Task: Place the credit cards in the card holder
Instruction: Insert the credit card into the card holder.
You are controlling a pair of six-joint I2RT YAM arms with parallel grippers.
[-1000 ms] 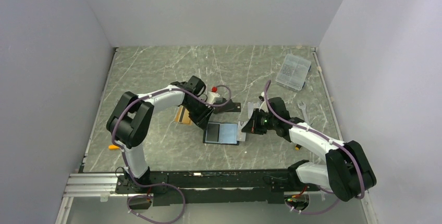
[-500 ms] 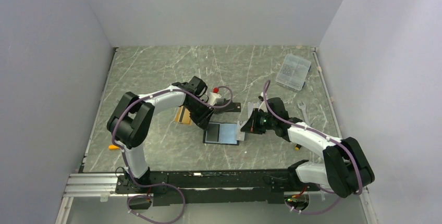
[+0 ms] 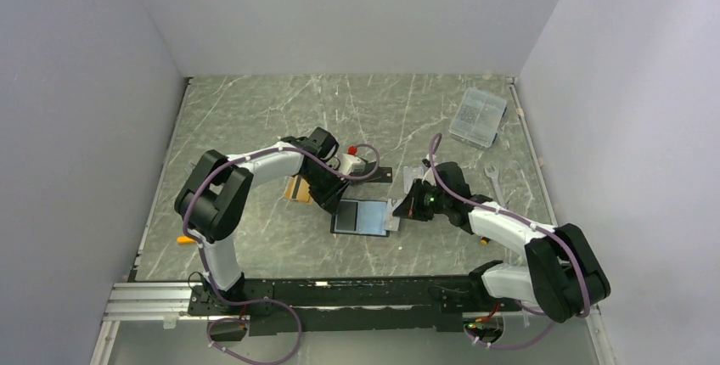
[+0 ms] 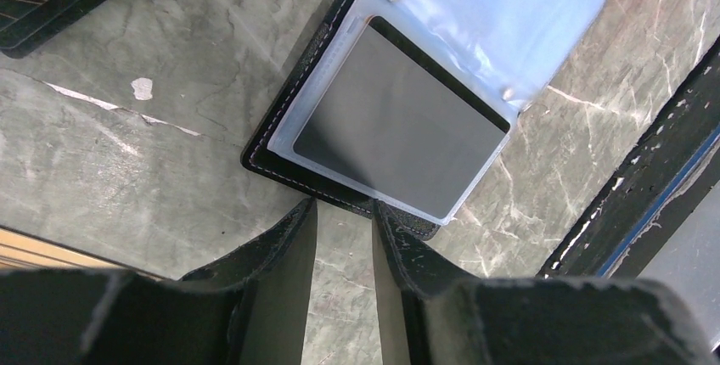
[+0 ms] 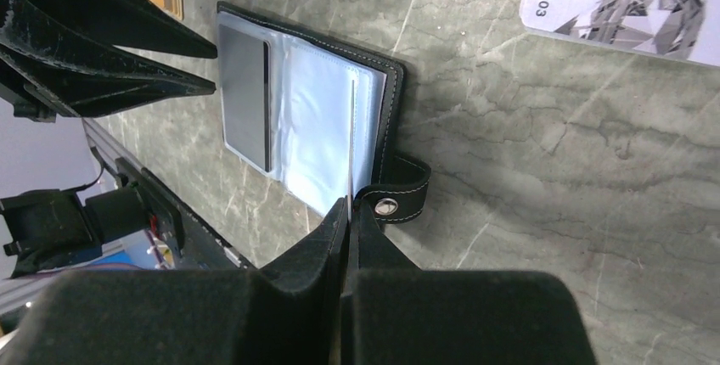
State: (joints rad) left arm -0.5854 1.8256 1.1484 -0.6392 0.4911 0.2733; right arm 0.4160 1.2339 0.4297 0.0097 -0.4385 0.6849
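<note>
A thin card is held over the holder, pinched in the right gripper; the left gripper is poised ajar, empty.

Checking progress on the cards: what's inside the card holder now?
One dark card sits in a clear sleeve of the open card holder. The sleeve beside it looks empty; the card the right gripper pinches is edge-on over the holder.

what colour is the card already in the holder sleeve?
Dark grey card with a black stripe along one edge; clearest in the left wrist view.
</note>
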